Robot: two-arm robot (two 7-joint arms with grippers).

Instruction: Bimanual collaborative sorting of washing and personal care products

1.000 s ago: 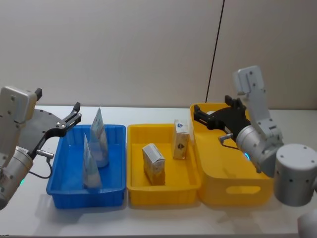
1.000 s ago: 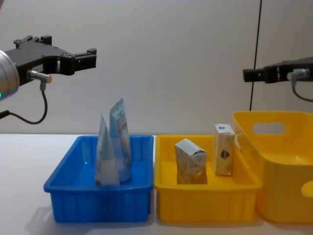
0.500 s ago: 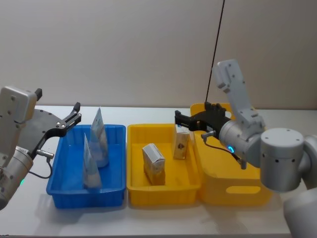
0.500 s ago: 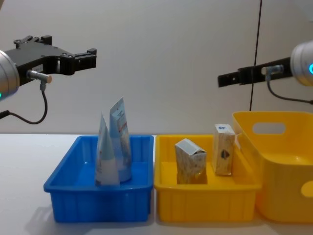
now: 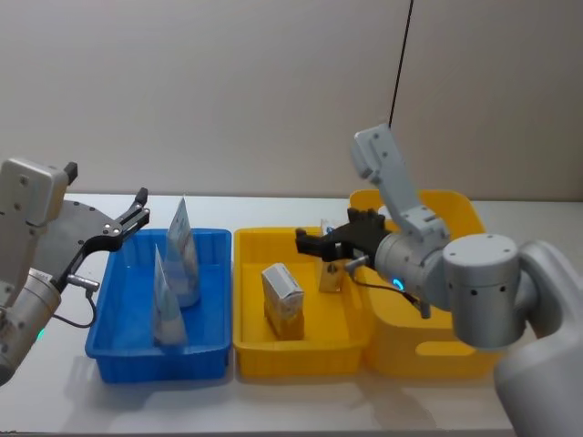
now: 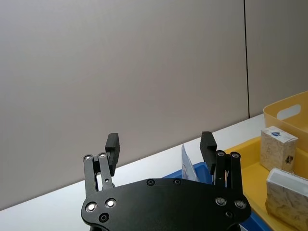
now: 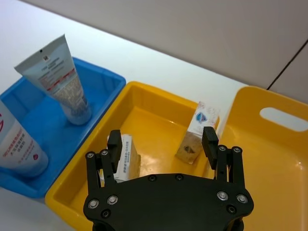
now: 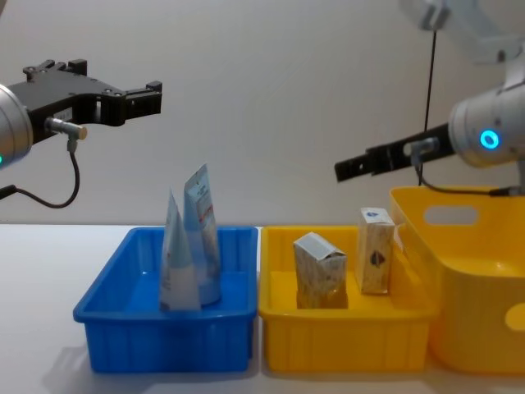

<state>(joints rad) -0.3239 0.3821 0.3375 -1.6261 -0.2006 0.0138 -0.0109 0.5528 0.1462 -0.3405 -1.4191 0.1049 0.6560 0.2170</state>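
Below the right gripper [image 5: 308, 244], fingers spread, the near carton [image 5: 283, 300] and far carton [image 5: 333, 259] stand in the yellow tray [image 5: 301, 348], with open air above their tops. Below the left gripper [image 5: 137, 211], likewise spread, the front tube [image 5: 167, 305] and rear tube [image 5: 182, 250] stand upright within the blue tray [image 5: 155, 360] walls.

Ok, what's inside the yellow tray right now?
The yellow tray holds two beige cartons, apart: one near the front, one by the back right corner. The right gripper hovers open above. The floor beneath the cartons is covered.

The print on the tubes [image 7: 62, 82] and the blue mark on the cartons [image 7: 196, 134] cannot be read.
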